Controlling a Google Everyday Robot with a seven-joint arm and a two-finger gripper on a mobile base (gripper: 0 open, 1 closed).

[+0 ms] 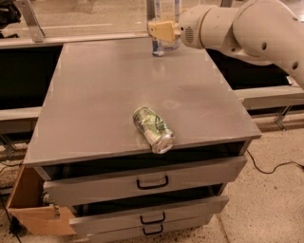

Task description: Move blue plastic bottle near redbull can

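Note:
My gripper is at the back edge of the grey cabinet top, shut on the blue plastic bottle. The bottle is upright, its top runs out of the frame, and its base is well above the surface. A slim blue can, apparently the redbull can, stands right under the gripper's tan fingers. It is mostly hidden by them.
A green-and-white can lies on its side near the front edge of the top. Drawers below stand slightly open. A cardboard box sits at the lower left. A metal rail runs behind the cabinet.

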